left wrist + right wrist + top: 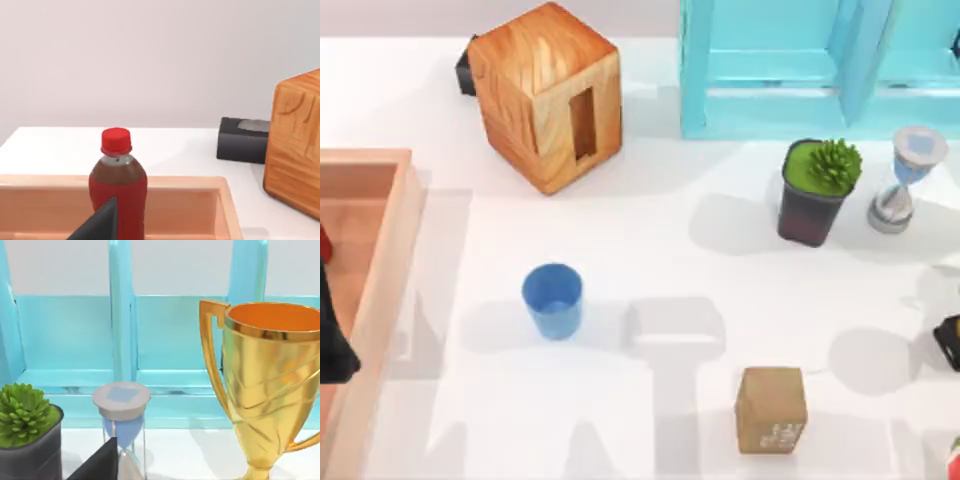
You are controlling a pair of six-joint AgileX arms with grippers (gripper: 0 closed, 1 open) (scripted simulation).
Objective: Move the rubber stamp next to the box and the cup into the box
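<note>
The blue cup (552, 300) stands upright on the white table, left of centre. The tan rubber stamp (771, 408) sits near the front edge, right of centre, with white markings on its near face. The box (382, 250) is a light wooden tray at the table's left edge, and its wall (165, 183) also appears in the left wrist view. My left gripper (332, 345) is parked over the box, well left of the cup. My right gripper (948, 340) is parked at the right edge, far right of the stamp. Neither touches a task object.
A red bottle (118, 185) stands inside the box. At the back are a large wooden cube with a slot (548, 95), a black block (244, 139) and a turquoise shelf (820, 65). A potted plant (817, 190), an hourglass (905, 180) and a gold trophy (270, 385) stand at the right.
</note>
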